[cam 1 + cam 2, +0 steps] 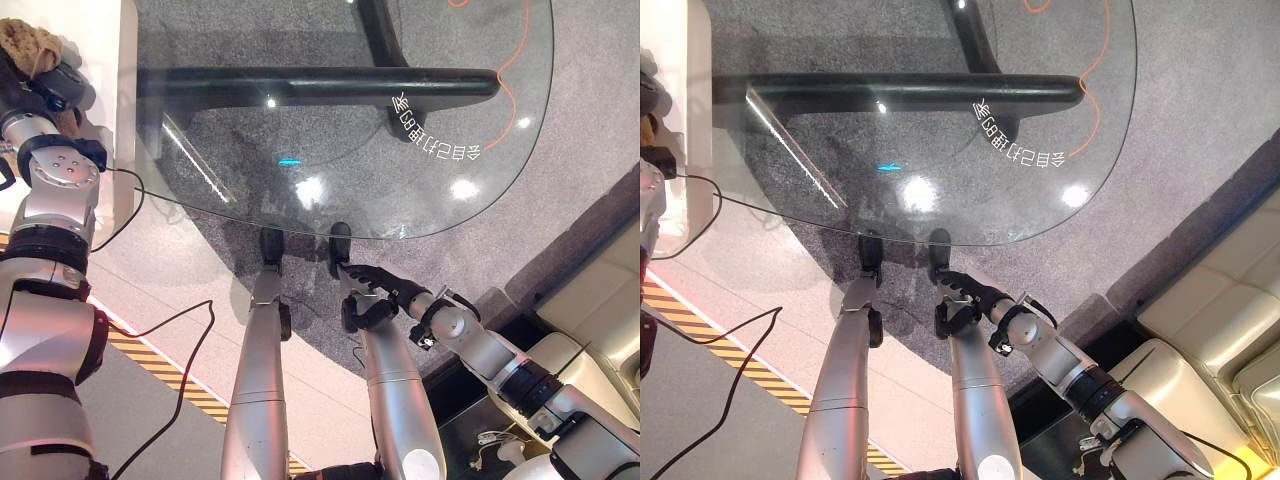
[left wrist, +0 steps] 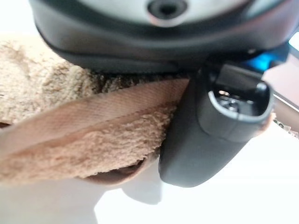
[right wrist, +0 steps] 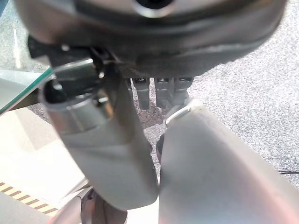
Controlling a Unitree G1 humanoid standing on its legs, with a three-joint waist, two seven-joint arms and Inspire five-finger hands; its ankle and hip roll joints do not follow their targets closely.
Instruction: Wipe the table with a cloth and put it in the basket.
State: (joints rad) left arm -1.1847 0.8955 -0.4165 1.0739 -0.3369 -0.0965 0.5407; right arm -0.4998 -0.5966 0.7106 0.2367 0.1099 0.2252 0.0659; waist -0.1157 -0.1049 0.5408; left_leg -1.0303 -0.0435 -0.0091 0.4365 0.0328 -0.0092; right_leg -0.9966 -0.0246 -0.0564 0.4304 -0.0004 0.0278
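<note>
Fingers of the left hand (image 1: pixel 55 85) are curled tight round the cloth (image 2: pixel 70 135), and the thumb (image 2: pixel 219 126) pinches its brown edge. From above, the fluffy tan cloth sits bunched at the far left, over a white surface (image 1: pixel 125 60) beside the glass table (image 1: pixel 420 130), not over the glass.

The right hand (image 1: pixel 375 290) hangs low, just off the near edge of the glass. Its fingers look loosely bent and they hold nothing. It has no job right now.

I think the cloth is on its way to the basket, or close to it. I cannot see a basket in any view, so I cannot say how near it is.

To do this step well, the left hand should keep its squeeze until the cloth is right above the basket. Then it should open wide so the cloth drops in whole. A corner could hang over the rim, so go low first. The right hand should stay where it is and not bump the glass.
</note>
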